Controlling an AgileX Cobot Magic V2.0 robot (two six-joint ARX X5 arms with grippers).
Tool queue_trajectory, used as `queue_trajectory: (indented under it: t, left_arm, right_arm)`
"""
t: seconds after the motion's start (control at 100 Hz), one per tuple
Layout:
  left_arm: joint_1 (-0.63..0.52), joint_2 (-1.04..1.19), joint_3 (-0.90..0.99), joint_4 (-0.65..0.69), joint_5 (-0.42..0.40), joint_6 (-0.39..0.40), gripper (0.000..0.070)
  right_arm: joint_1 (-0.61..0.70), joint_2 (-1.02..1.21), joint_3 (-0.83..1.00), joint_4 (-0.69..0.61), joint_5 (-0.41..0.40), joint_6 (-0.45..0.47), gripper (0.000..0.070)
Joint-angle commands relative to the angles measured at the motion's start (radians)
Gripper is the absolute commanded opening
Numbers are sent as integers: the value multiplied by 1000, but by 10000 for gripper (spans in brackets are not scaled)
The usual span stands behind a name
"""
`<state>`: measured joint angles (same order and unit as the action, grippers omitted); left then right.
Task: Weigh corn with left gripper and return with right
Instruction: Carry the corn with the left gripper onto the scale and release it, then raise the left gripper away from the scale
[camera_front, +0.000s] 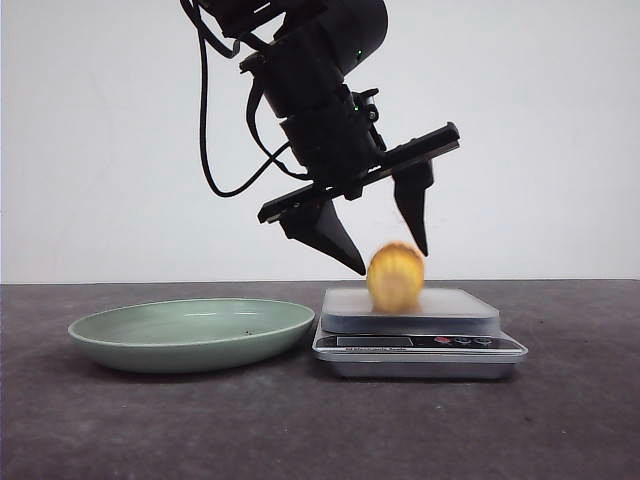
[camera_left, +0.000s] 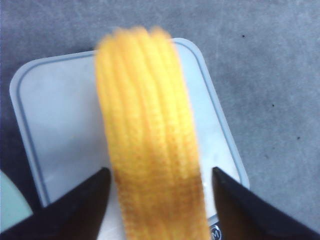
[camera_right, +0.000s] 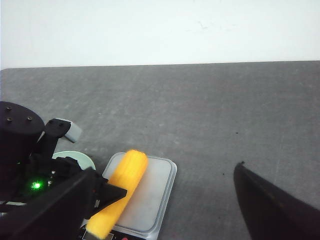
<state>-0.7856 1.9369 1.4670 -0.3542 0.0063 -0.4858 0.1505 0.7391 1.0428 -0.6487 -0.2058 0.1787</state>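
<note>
The corn (camera_front: 395, 277) is a yellow-orange cob lying on the platform of a grey kitchen scale (camera_front: 420, 325), and it looks blurred in the front view. My left gripper (camera_front: 391, 260) hangs just above it, open, with one black finger on each side. In the left wrist view the corn (camera_left: 150, 135) runs lengthwise between the spread fingertips of that gripper (camera_left: 160, 170), with a narrow gap on both sides. The right gripper (camera_right: 165, 168) stands wide open and holds nothing. It looks down from a distance on the corn (camera_right: 122, 190) and the scale (camera_right: 155, 200). It does not show in the front view.
A shallow pale green plate (camera_front: 190, 335) sits on the dark table just left of the scale, and its rim (camera_right: 75, 156) shows behind the left arm (camera_right: 25, 160). The scale's display and buttons (camera_front: 440, 342) face the front. A white wall stands behind the table.
</note>
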Motion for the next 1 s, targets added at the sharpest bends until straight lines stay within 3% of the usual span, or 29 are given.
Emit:
queue_trajectory:
  t: [0.0, 0.32, 0.57, 0.81, 0.99]
  left_arm:
    - [-13, 26, 21, 10, 0, 6, 439]
    - [-13, 11, 23, 29, 1, 7, 442]
    - [-16, -102, 29, 31, -4, 58, 441]
    - [-17, -385, 29, -37, -127, 212, 441]
    - [-21, -641, 29, -211, -254, 297, 436]
  right_arm:
    - [5, 4, 19, 3, 3, -14, 542]
    - [5, 4, 19, -4, 3, -14, 542]
    - [5, 4, 19, -4, 4, -14, 542]
    - [5, 4, 19, -5, 4, -15, 542]
    - [5, 4, 19, -3, 3, -41, 542]
